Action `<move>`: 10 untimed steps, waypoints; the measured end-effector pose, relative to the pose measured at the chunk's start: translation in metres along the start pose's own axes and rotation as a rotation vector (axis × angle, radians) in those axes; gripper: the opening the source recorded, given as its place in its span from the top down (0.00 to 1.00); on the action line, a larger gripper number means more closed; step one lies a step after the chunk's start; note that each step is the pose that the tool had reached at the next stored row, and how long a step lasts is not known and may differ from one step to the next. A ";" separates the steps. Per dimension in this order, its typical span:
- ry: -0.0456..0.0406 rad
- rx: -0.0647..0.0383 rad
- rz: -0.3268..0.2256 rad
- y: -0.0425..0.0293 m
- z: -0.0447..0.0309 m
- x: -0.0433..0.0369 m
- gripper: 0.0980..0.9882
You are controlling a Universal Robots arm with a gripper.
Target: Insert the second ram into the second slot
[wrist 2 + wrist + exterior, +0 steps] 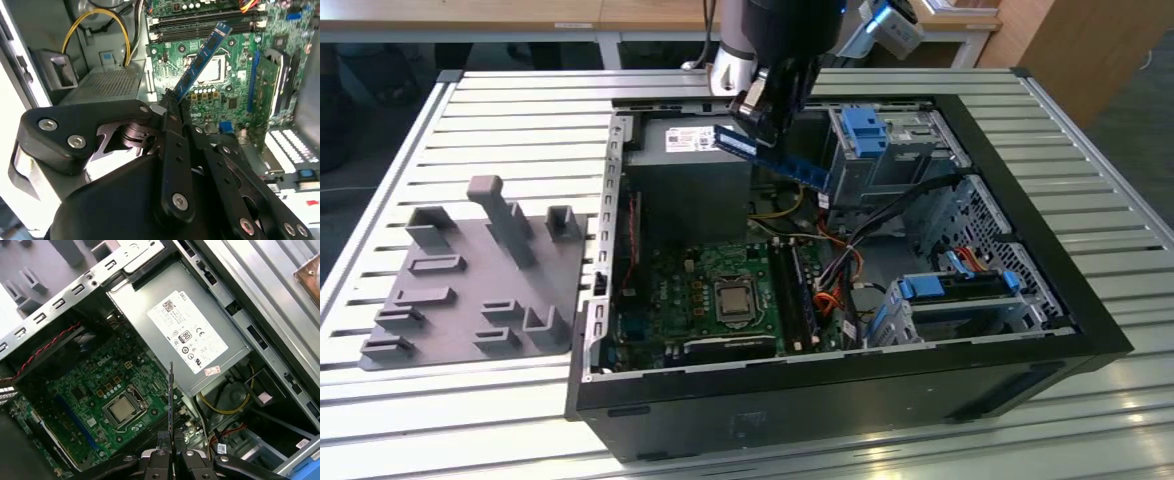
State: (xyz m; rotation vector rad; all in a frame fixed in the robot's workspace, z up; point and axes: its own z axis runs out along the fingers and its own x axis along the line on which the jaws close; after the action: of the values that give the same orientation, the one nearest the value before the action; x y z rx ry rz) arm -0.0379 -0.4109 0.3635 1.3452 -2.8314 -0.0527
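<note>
Black metal computer case [854, 405] lying open side up on a slatted silvery surface [454, 410]. Inside it: a green circuit board [707, 285] with a square shiny processor [727, 300] in the middle, long black slots [795, 290] just beside that, a grey boxy power supply [687, 175] bearing a white label, loose bundled wires, and bright blue plastic clips [861, 130] on the drive cages.

Well above the board, in mid-air and tilted: the memory stick [781, 160], a thin, flat, dark blue strip. Hand [755, 125] clenched on it near the middle, gripping the flat faces.

On the exterior view's left, beside the case: a matte grey plastic tray [467, 290] of upright pegs and blocks.

In the second wrist view, memory stick [202, 57] seen broadside, slanting across the processor, with yellow wires [95, 15] looping above a perforated grey panel [107, 82].

In the first wrist view, memory stick [171, 400] seen edge-on, a thin dark line rising from the hand [171, 442], apart from the circuit board [75, 385] beneath; label of the power supply [185, 335] facing the camera.
</note>
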 end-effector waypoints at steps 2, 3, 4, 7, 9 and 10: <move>-0.0007 0.001 0.036 0.0000 0.0007 0.0000 0.96; -0.0012 0.001 0.054 0.0000 0.0011 0.0000 0.96; -0.0018 0.001 0.072 -0.0001 0.0016 0.0000 0.96; -0.0035 0.002 0.126 -0.0001 0.0030 0.0000 0.96; -0.0045 0.002 0.164 -0.0001 0.0038 0.0000 0.96; -0.0051 0.002 0.182 -0.0001 0.0043 0.0000 0.96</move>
State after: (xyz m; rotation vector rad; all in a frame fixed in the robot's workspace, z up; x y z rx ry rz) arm -0.0379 -0.4109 0.3593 1.0830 -2.9443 -0.0519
